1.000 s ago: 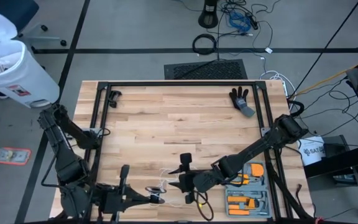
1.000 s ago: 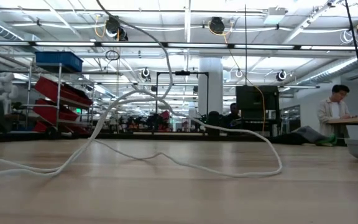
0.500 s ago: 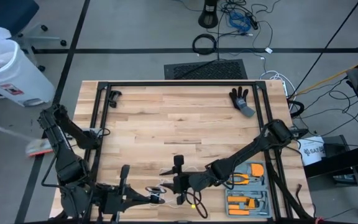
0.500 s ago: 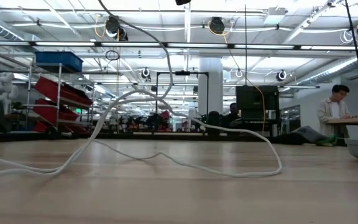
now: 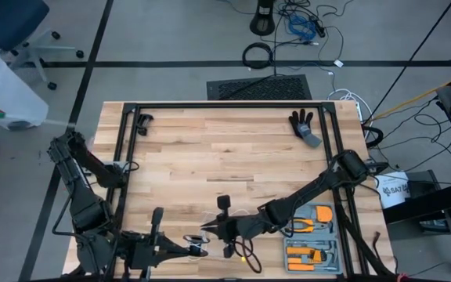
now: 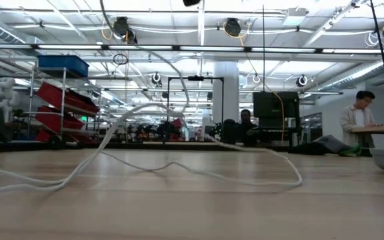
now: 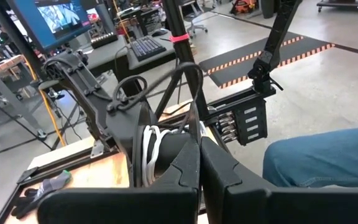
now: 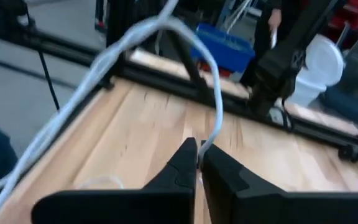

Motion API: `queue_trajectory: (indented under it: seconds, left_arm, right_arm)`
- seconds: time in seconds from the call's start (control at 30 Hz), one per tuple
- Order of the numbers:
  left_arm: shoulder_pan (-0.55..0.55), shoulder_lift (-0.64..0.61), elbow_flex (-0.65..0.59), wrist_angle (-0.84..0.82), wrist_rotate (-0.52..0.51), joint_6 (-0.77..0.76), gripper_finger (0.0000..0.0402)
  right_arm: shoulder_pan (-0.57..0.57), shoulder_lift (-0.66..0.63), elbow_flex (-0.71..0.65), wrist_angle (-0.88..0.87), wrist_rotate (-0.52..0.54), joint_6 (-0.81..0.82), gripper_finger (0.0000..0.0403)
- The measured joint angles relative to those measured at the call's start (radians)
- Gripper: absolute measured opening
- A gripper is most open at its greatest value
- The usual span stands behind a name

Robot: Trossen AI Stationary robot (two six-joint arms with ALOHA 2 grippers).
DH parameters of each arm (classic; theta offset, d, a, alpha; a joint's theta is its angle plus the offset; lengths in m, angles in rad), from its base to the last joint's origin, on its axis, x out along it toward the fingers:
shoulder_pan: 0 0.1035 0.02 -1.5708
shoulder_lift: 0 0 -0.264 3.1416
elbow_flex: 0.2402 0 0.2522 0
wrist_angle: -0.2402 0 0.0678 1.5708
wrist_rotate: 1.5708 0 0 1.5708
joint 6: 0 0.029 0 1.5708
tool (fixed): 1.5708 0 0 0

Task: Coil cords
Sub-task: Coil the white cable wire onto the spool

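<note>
A thin white cord (image 6: 179, 167) trails in loose loops over the wooden table (image 5: 225, 157) near its front edge. From there it rises to both grippers. My left gripper (image 5: 200, 251) is at the near edge, shut on a black spool, with several turns of the cord (image 7: 149, 149) wound on it. My right gripper (image 5: 207, 227) is a little farther in and to the right, shut on a stretch of the same cord (image 8: 215, 93). My left gripper carries the cord's wound turns (image 7: 146, 163) on the spool in its shut fingers, which point about level toward the table's right. The fingers hide whether an end is pinched between them. My right gripper pinches a single strand (image 8: 202, 149) between its two fingertips, coming nearly level from the table's right. The strand arches up and away, slack, above the table.
A grey case of orange tools lies at the front right under my right arm. A black glove (image 5: 304, 125) lies at the far right and a small black clip (image 5: 142, 121) at the far left. Black frame rails (image 5: 225, 106) border the table.
My right gripper has moved down and toward the table's near left, up to the raised cord by my left gripper, and has shut on a strand. The cord's loop on the table has shifted slightly. My left gripper has kept still.
</note>
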Motion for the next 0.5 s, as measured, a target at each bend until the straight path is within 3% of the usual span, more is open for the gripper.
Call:
queue_trajectory:
  seconds: [0.5]
  left_arm:
    - [-0.065,-0.060,0.077,0.061,-0.048,0.052,0.0002]
  right_arm:
    - [0.022,-0.009,0.000,-0.362,0.010,0.226,0.0001]
